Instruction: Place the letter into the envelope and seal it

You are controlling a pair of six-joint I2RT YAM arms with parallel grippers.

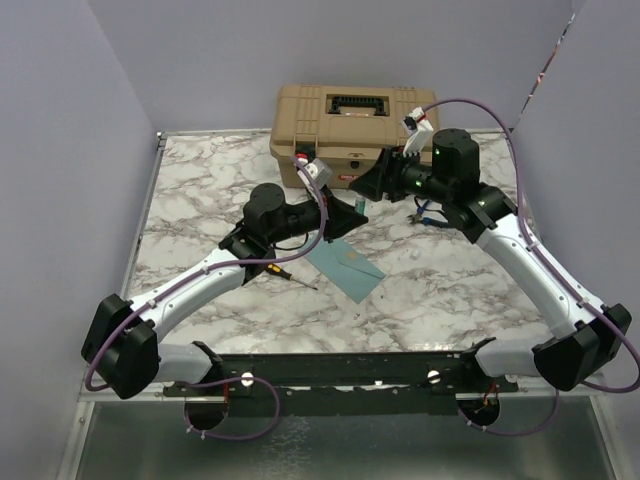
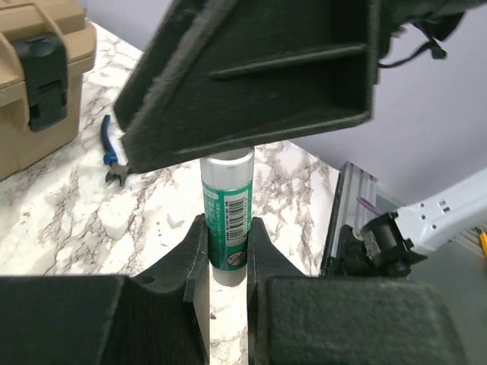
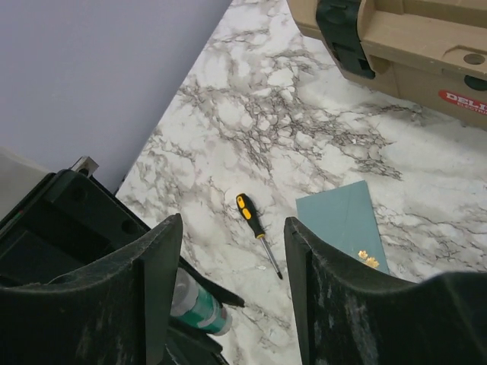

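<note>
Marble desk fills top view. Tan toolbox upper centre, at desk's far edge. Teal envelope flat on desk, frame centre, just below both tools. Left tool clenched on green glue stick. Right tool released, fingers spread, nothing between, at stick's upper end. Yellow-black screwdriver left of envelope. Blue-handled pliers near toolbox's lower right.
</note>
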